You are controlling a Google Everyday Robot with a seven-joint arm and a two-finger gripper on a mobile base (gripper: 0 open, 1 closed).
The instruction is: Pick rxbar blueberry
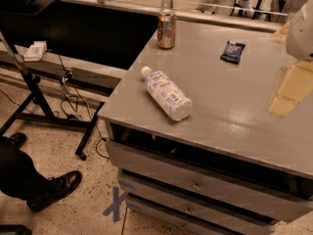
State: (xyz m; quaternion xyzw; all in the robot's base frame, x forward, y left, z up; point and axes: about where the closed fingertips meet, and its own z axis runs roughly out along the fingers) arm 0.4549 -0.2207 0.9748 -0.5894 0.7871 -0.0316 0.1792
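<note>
The rxbar blueberry (233, 52) is a small flat dark navy wrapper with pale lettering. It lies flat on the grey tabletop (234, 111), toward the far right. My gripper (287, 93) is at the right edge of the view, showing as a pale yellow finger below a white arm part. It hangs above the table, nearer the front than the bar and to its right, and is not touching it. It holds nothing that I can see.
A clear plastic bottle (166, 93) lies on its side near the table's left front. A bronze drink can (166, 29) stands at the far left corner. Drawers (195, 185) are below the tabletop. A black stand (34, 89) and a person's shoes (51, 190) are on the floor at left.
</note>
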